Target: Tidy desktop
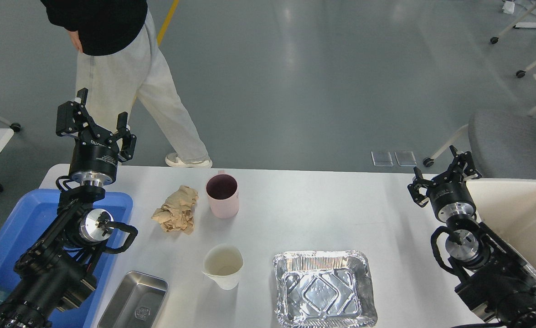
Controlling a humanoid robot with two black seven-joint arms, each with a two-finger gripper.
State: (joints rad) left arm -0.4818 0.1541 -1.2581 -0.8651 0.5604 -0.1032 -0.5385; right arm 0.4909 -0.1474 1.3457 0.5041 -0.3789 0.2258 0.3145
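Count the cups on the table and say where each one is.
3. The pink cup stands upright toward the far middle of the table, right of the crumpled brown paper. The cream cup stands nearer, left of the foil tray. The teal cup is in the blue bin at the near left, partly hidden by the left arm.

A person in pale trousers (126,73) stands on the grey floor (322,77) past the far edge. Grey office chair (514,143) (partly cropped) sits beyond the far right corner.
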